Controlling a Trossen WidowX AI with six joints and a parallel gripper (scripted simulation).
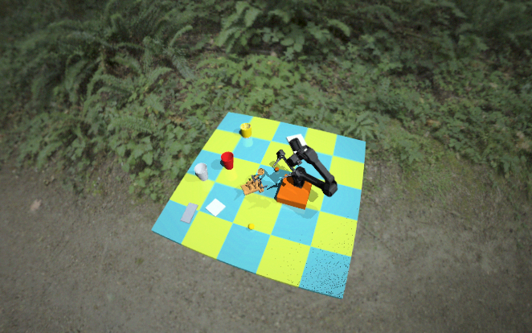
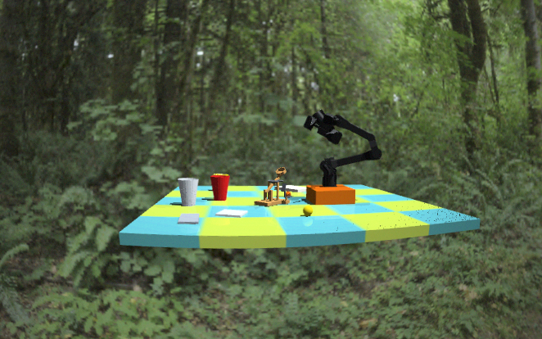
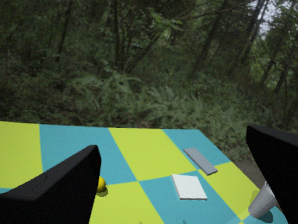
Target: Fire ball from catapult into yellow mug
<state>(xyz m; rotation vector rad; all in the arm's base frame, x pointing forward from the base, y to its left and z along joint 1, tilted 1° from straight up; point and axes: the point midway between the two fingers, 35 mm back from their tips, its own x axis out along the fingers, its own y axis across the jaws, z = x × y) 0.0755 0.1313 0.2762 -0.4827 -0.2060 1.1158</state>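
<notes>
The yellow ball (image 1: 251,226) (image 2: 307,210) (image 3: 101,185) rests on the mat, partly behind a finger in the wrist view. The wooden catapult (image 1: 252,188) (image 2: 269,202) stands upright near mid-mat, with its spoon arm raised; no yellow ball shows in the spoon. The yellow mug (image 1: 246,131) stands upright at the far left of the mat in the top view. In the exterior view it is mostly hidden behind the red cup. My gripper (image 2: 322,128) (image 3: 174,144) is open, fingers wide apart with nothing between them. It is high above the mat, away from the ball and catapult.
The red cup (image 1: 227,160) (image 2: 219,187) and white cup (image 1: 202,171) (image 2: 188,192) (image 3: 262,202) stand left of the catapult. A small orange ball (image 1: 276,169) (image 2: 288,193) lies near my orange base (image 1: 293,195) (image 2: 331,195). A white tile (image 1: 215,207) (image 2: 232,213) (image 3: 189,187) and grey slab (image 1: 189,212) (image 2: 188,219) (image 3: 200,161) lie flat.
</notes>
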